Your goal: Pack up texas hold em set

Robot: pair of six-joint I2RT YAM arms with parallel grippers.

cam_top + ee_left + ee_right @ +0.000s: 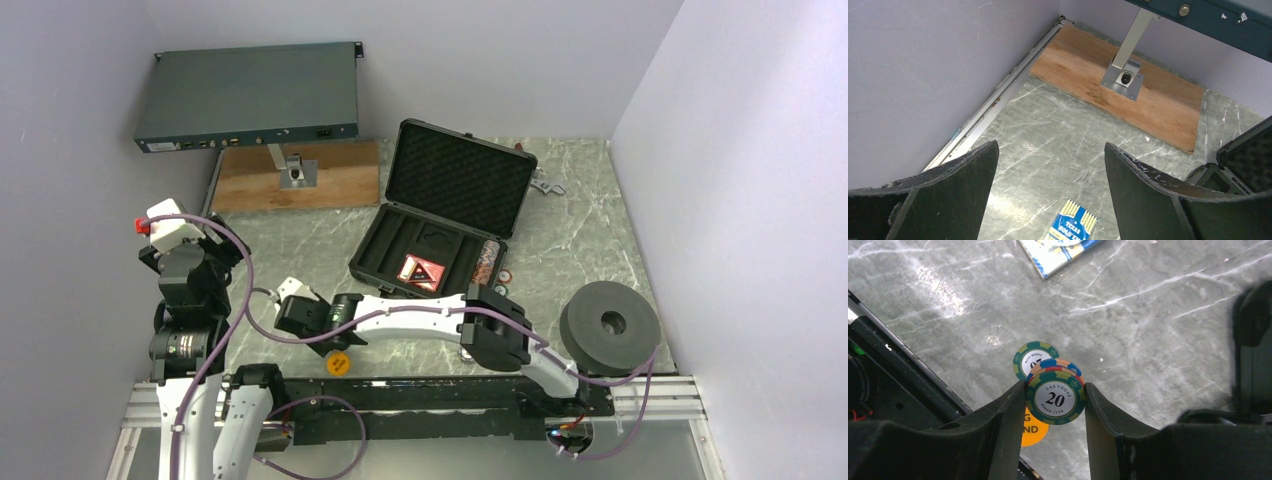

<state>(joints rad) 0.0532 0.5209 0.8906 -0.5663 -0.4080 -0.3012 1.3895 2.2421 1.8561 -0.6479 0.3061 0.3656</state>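
Right end effector (1055, 392) is clamped on a short stack of poker chips (1055, 399), the front one marked 20. We cannot tell whether the stack touches the tabletop (1148, 340). Just behind it, at 11 o'clock, a loose chip (1029, 356) lies flat. At 7 o'clock the orange disc (1034, 432) shows, partly hidden by the end effector. Left end effector (1050, 167) hangs with its jaws wide apart over bare tabletop, and a blue card deck (1071, 227) lies at its 6 o'clock. From above we see the black case (440, 225) open at centre, lid raised toward 12 o'clock. A red deck (421, 271) sits in its foam and a row of chips (487, 262) lines its 3 o'clock side.
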